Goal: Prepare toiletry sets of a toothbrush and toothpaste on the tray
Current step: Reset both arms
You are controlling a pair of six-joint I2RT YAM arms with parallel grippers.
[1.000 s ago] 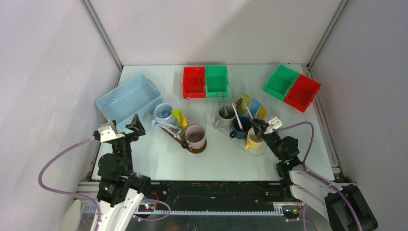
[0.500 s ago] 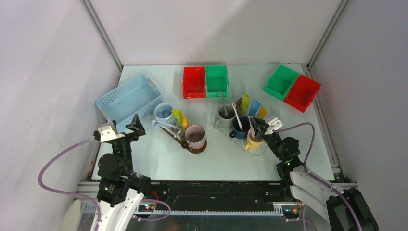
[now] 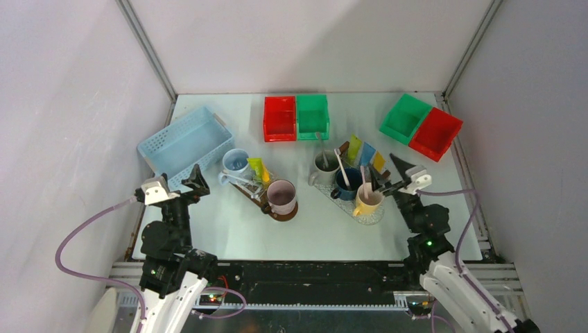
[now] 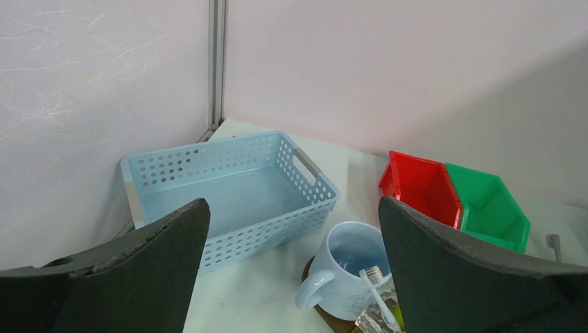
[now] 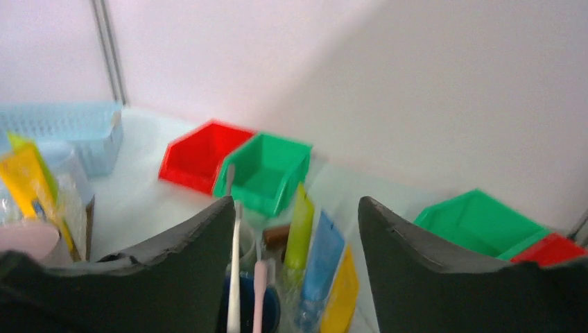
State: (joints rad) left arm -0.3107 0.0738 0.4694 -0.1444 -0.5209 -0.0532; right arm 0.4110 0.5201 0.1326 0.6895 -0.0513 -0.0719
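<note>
Toothbrushes (image 3: 342, 168) stand in mugs (image 3: 367, 202) on tray (image 3: 378, 218) — L fingers (image 4: 139, 277) & R fingers (image 5: 173, 270) wide, empty.

Containers on a pale table (image 3: 326, 229).
Light blue basket (image 3: 182, 142) upper left; red bin (image 3: 279, 118) touching green bin (image 3: 313, 116) top centre; second green bin (image 3: 405, 118) touching second red bin (image 3: 435, 133) upper right; pale blue mug (image 3: 236, 164) and pink mug (image 3: 282, 196) left of centre.

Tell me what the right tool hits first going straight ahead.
Likely the toothpaste tubes, centred ahead of the open right tool; the toothbrushes beside them look nearly as close.
</note>
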